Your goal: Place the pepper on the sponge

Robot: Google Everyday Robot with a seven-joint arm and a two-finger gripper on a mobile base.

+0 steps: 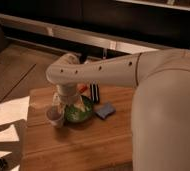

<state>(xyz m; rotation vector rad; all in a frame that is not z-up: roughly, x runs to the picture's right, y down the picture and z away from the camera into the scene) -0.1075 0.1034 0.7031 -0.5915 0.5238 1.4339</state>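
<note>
The pepper shows as a small orange-red piece on the wooden table, just right of my wrist and partly hidden behind the arm. The sponge is a flat blue-grey pad lying right of the green bowl. My gripper hangs down from the white arm over the bowl's left rim, left of the sponge and a little in front of the pepper. The arm covers most of what lies under it.
A black ribbed rectangular object lies behind the bowl, next to the pepper. A pale small cup stands left of the bowl. The wooden table ends at the left in an edge, with bright patches on the floor beyond it.
</note>
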